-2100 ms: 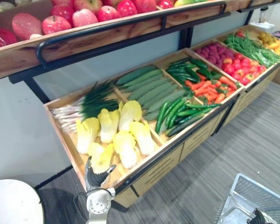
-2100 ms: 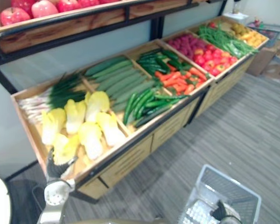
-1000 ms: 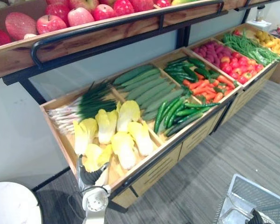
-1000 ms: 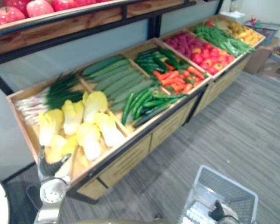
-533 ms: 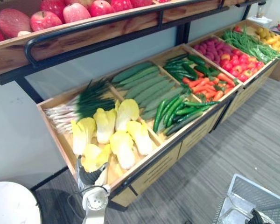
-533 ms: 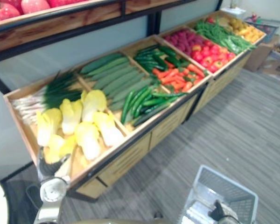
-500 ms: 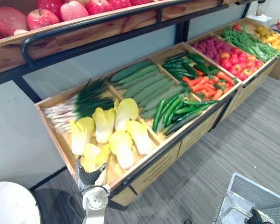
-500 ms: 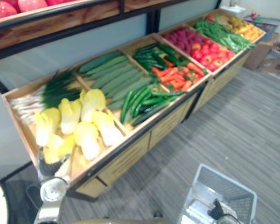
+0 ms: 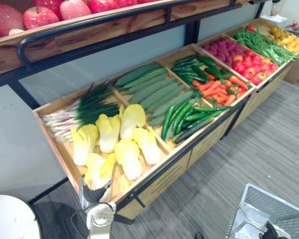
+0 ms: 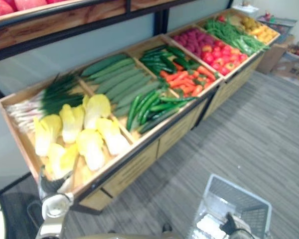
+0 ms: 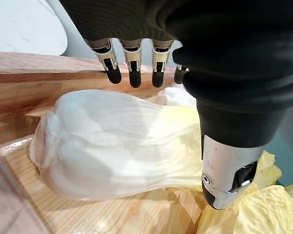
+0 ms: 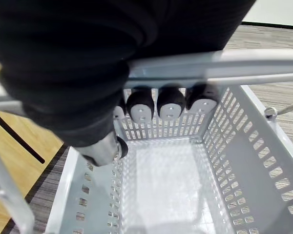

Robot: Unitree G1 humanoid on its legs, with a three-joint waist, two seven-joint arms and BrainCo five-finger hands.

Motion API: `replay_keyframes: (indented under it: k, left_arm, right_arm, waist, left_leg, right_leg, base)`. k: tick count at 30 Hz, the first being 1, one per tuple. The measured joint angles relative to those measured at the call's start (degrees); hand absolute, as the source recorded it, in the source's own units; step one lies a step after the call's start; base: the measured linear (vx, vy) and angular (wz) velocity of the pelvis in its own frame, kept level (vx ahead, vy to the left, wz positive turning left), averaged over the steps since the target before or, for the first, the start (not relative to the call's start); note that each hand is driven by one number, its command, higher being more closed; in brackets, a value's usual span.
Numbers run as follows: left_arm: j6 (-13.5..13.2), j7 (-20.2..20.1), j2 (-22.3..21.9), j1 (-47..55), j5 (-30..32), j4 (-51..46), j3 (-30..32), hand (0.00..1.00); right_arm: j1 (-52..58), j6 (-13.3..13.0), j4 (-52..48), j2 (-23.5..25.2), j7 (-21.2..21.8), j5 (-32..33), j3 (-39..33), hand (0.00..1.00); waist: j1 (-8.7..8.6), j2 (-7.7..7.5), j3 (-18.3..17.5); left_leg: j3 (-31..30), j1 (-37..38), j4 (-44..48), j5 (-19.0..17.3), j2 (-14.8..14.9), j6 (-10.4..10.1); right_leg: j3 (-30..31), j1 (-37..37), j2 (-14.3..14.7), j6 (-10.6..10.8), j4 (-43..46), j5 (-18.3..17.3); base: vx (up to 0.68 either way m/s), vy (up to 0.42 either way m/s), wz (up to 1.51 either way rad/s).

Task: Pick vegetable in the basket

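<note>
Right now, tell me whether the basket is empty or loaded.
Empty. In the right wrist view the basket shows a bare perforated floor; the right hand curls round its handle.

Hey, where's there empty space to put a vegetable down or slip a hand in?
The basket held by the right hand is empty inside. Bare wood shows on the bin floor beside the cabbage under the left hand. Cucumbers lie packed tight.

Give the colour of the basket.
Light grey: the basket has perforated walls of that colour. It shows best in the right wrist view.
</note>
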Motion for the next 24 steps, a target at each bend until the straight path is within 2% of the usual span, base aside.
replay_keyframes:
  k: [8, 20, 21, 24]
  left_arm:
    - [-0.1, 0.6, 0.2, -3.2, -1.8, 10.1, 1.6, 0.0]
    - [-0.1, 2.5, 2.1, -5.0, -1.8, 16.3, 0.9, 0.0]
    - [-0.1, 2.7, 2.2, -5.1, -1.8, 16.7, 0.9, 1.0]
    - [-0.2, 3.6, 2.4, -5.8, -1.8, 18.5, 0.9, 1.0]
  right_arm:
    - [1.0, -0.3, -1.8, -0.2, -0.4, 0.0, 1.2, 1.0]
    - [1.2, -2.4, -2.9, -2.8, -0.5, 0.0, 5.0, 1.0]
    - [1.3, -2.5, -2.9, -3.0, -0.5, 0.1, 5.1, 1.0]
    - [1.6, -2.6, -3.7, -4.0, -0.5, 0.1, 6.6, 1.0]
  waist:
    - [-0.22, 0.39, 0.3]
    - [-0.23, 1.46, 0.7]
    - [-0.23, 1.46, 0.8]
    - [-0.22, 1.49, 0.8]
  left_leg:
    - [1.8, 0.6, 0.0, -0.6, 0.7, -0.7]
    - [4.4, 1.3, 0.0, -1.0, 1.6, -1.2]
    - [4.5, 1.3, 0.0, -1.0, 1.6, -1.3]
    - [5.0, 1.5, 0.0, -1.1, 1.6, -1.4]
  right_leg:
    - [1.8, -0.4, 0.9, -0.2, 0.0, 0.3]
    - [4.2, -1.4, 1.9, -0.4, 0.1, 0.4]
    - [4.4, -1.4, 1.9, -0.4, 0.1, 0.4]
    - [4.8, -1.6, 1.9, -0.4, 0.0, 0.4]
  base:
    - [0.02, -0.012, -0.13]
    - [0.01, -0.013, -0.11]
    - [0.01, -0.003, -0.1]
    - [-0.01, -0.005, -0.07]
